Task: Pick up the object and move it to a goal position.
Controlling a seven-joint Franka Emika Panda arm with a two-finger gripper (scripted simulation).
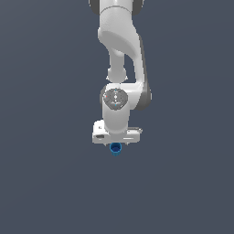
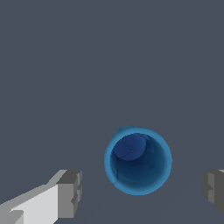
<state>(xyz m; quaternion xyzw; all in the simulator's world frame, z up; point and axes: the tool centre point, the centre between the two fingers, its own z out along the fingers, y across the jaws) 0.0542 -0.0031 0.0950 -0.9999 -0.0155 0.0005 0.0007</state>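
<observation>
The object is a small blue cup (image 1: 115,149) with a hollow round mouth. In the exterior view it shows just below the white gripper (image 1: 116,142), whose fingers are hidden behind the hand. In the wrist view I look straight down into the cup's mouth (image 2: 138,160). It stands upright between the two grey fingertips (image 2: 70,192), with a gap on each side. The gripper (image 2: 142,190) is open and touches nothing.
The flat dark grey ground (image 1: 45,183) lies all around. The white arm (image 1: 119,41) rises above the gripper. No goal marker shows in either view.
</observation>
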